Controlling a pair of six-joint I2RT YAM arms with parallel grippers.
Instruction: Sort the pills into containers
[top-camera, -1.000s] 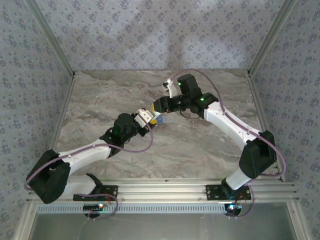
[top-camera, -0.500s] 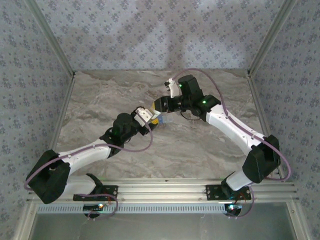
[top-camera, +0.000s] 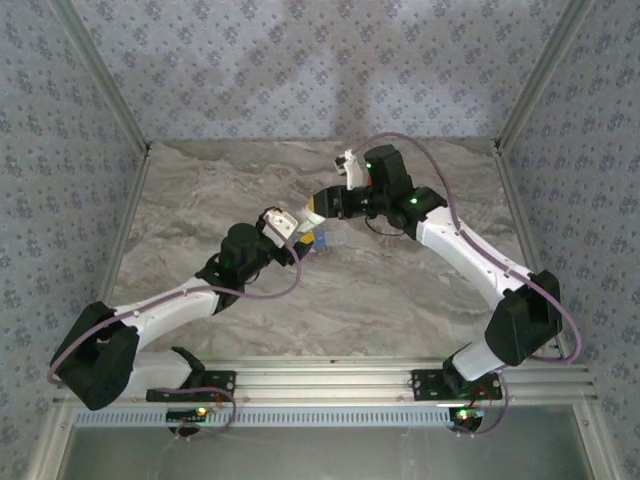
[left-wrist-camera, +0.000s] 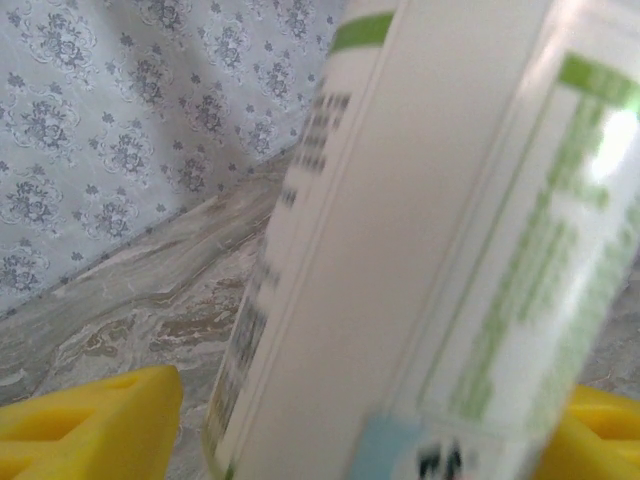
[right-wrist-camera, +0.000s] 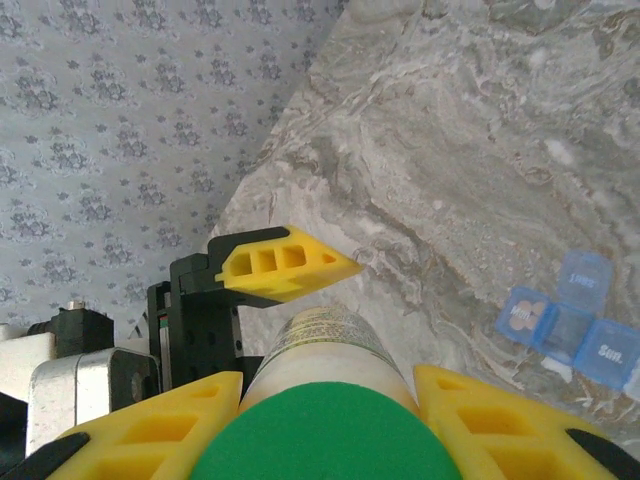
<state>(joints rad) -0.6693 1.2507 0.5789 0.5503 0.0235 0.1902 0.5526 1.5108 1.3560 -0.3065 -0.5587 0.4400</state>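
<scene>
The white, green-capped plastic bottle is being released by the widening left gripper and is being clamped by the right gripper alone, readying pouring.

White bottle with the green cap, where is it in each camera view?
Top external: white bottle mid-table, just beyond the blue pill box.
Left wrist: white bottle close up, tilted, centre to right.
Right wrist: white bottle bottom centre, green cap nearest.
Shared landmark: marble table.

Grey marbled tabletop enclosed by pale floral-patterned walls, with aluminium rails along the near edge.
</scene>
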